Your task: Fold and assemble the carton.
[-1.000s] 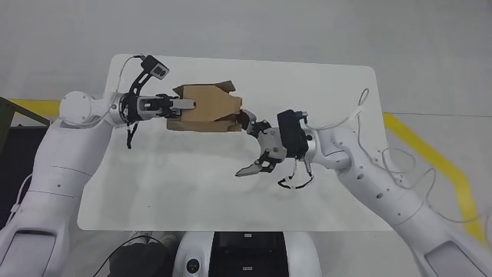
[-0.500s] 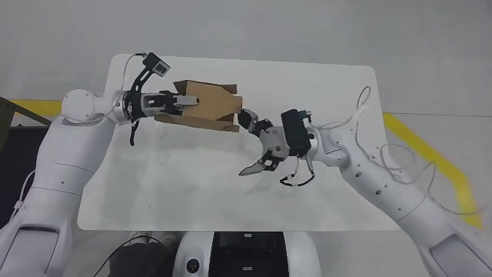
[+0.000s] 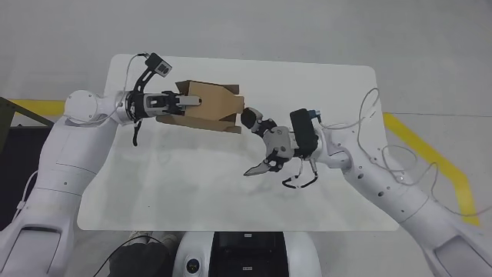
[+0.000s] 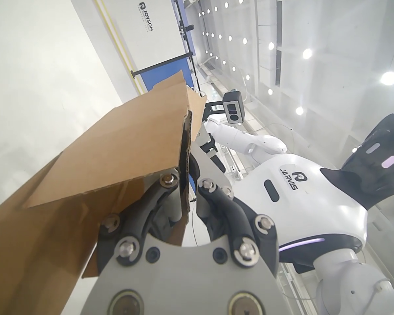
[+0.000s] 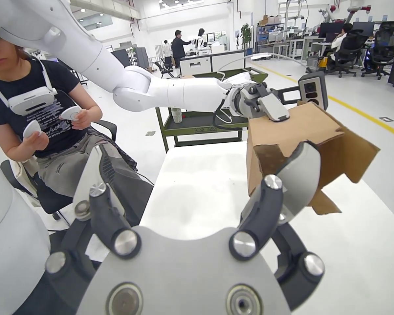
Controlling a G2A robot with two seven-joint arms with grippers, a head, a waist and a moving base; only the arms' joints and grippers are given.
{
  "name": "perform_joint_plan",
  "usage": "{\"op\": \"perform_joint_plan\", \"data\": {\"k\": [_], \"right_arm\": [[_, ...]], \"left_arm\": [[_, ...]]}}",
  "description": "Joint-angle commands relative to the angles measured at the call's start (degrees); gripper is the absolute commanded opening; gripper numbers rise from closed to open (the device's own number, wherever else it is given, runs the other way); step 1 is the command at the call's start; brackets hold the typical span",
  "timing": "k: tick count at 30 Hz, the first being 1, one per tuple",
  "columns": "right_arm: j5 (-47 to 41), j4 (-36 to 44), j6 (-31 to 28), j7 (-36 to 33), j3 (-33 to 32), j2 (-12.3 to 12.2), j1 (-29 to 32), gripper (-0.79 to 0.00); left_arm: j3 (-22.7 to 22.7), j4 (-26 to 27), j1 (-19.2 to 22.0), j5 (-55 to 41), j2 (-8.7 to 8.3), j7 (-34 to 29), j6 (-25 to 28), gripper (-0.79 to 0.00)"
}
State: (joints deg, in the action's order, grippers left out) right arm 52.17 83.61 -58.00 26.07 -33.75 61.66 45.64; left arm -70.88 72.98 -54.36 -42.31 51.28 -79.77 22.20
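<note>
From above, your left gripper (image 3: 194, 101) is clamped on the cardboard carton (image 3: 214, 106) at the tabletop's (image 3: 323, 85) rear left. Your right gripper (image 3: 247, 144) gapes wide at its other end. In the left wrist view, the fingers (image 4: 157, 195) pinch a carton wall. In the right wrist view, one spread finger sits at the carton's flapped end.

Matt brown corrugated cardboard carton (image 3: 211, 104); smooth, faintly glossy white table (image 3: 323, 92); brushed-metal right claw (image 5: 202, 152).

Dark lettering on white wall panel (image 4: 136, 39)
</note>
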Motion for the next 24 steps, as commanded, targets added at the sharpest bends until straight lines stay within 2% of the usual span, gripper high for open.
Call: {"op": "perform_joint_plan", "data": {"k": [1, 11, 24], "right_arm": [[-0.61, 0.15, 0.00, 1.52, 0.64, -0.08, -0.32, 0.000], [0.41, 0.01, 0.00, 4.45, 3.42, -0.83, -2.59, 0.000], [-2.70, -5.33, 0.00, 2.84, 0.37, -1.01, -1.67, 0.000]], "left_arm": [[0.03, -0.06, -0.04, 0.96, 0.04, 0.57, 0.16, -0.785], [1.12, 0.82, -0.38, 5.81, 0.39, 3.24, 0.66, -0.785], [-1.42, 1.26, -1.69, -0.22, 0.32, -0.83, 0.76, -0.785]]}}
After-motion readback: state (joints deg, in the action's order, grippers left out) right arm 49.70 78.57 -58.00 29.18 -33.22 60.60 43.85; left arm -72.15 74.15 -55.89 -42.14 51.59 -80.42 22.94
